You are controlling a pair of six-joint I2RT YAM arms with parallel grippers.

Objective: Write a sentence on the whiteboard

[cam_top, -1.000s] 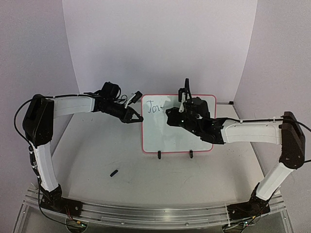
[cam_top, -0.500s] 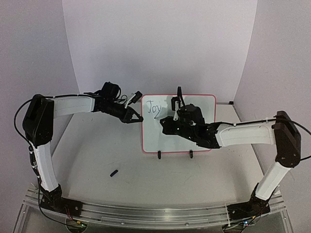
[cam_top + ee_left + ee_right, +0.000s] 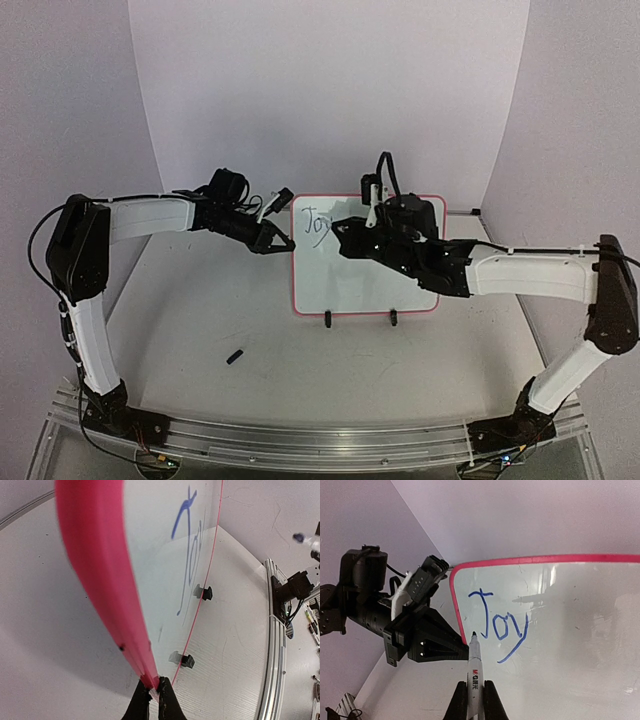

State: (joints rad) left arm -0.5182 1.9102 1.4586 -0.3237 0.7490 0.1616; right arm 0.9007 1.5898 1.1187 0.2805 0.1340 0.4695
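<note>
The whiteboard [image 3: 345, 285] stands upright on two black clip feet [image 3: 327, 321], its pink rim [image 3: 100, 580] filling the left wrist view. My left gripper [image 3: 287, 243] is shut on the board's left rim [image 3: 154, 682]. The sentence consists of the blue word "Joy" [image 3: 500, 625] at the board's top left [image 3: 314, 222]. My right gripper [image 3: 474, 685] is shut on a white marker [image 3: 474, 667], in front of the board [image 3: 345, 228]. The marker tip [image 3: 473, 634] points beside the J's foot near the left rim. Whether it touches is unclear.
A small dark marker cap [image 3: 235, 356] lies on the table, front left of the board. An aluminium rail [image 3: 300, 435] runs along the near edge by the arm bases. White backdrop walls close in behind and on both sides.
The "y" was added, turning "Jo" into "Joy". The right gripper dipped along the board with the marker, then came back up. The left gripper stayed on the rim.
</note>
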